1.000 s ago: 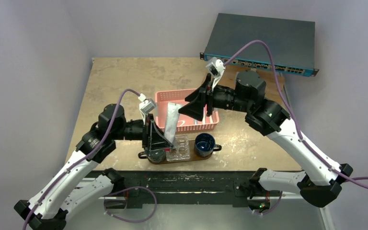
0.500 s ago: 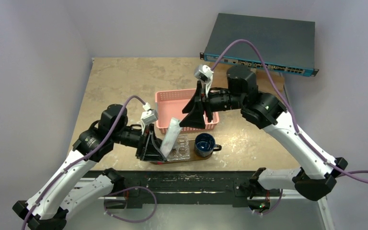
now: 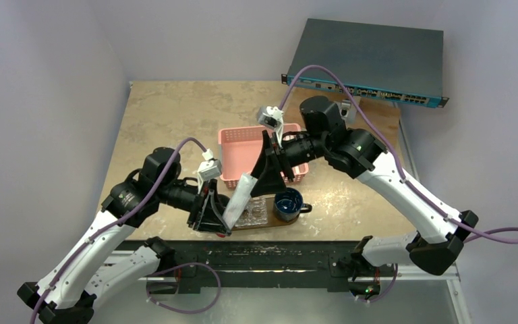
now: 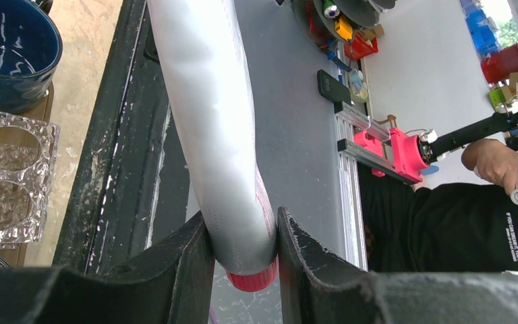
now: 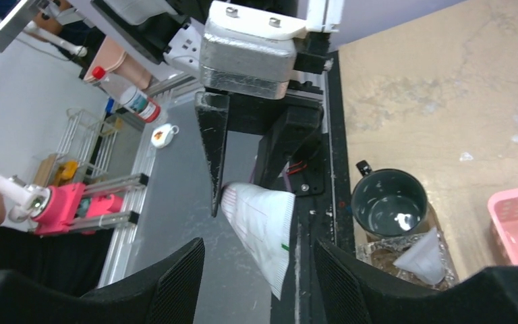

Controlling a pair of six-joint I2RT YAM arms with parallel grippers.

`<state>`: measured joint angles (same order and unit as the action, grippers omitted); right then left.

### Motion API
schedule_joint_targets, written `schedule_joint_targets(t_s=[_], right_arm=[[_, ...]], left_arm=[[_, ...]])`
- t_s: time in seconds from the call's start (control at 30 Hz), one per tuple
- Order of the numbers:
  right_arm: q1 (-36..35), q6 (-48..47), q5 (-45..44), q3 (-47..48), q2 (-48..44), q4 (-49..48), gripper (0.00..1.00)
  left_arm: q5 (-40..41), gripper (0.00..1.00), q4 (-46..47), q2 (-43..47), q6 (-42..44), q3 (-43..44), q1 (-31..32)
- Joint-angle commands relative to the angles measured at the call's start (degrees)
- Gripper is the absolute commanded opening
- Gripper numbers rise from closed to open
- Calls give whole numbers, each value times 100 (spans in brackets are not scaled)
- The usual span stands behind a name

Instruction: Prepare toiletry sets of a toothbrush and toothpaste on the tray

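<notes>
Left gripper (image 4: 245, 236) is clamped on the one toothpaste (image 4: 209, 115) near its red cap, and the tube is tilted up over the tray's (image 3: 268, 223) near-left end. Right gripper (image 5: 256, 256) hangs partly open with the tube's far end between its jaws, over the one pink basket (image 3: 239, 143). One glass holder (image 3: 254, 211) and two mugs take up the tray. There's one switch box (image 3: 367, 61) out back.

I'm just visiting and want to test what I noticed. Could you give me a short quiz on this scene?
1. True or false: the left gripper is shut on the toothpaste.
2. What colour is the tube's cap? A blue, B red, C green.
3. Fill in: the right gripper holds nothing yet; its jaws stand ___.
Key: 1 true; 2 B; 3 open.
</notes>
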<state>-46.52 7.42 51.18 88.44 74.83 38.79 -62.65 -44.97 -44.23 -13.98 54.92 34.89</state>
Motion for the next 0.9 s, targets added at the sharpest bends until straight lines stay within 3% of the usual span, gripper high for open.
schedule_joint_targets(t_s=[0.0, 0.27, 0.87], right_arm=[[-140, -83, 368, -53, 92, -32, 61], [-216, -34, 451, -135, 170, -117, 47], [-252, 119, 592, -13, 312, -305, 33]], left_arm=[[-222, 0, 119, 24, 148, 179, -2], [-195, 0, 145, 13, 150, 126, 35], [-169, 0, 127, 11, 144, 85, 96]])
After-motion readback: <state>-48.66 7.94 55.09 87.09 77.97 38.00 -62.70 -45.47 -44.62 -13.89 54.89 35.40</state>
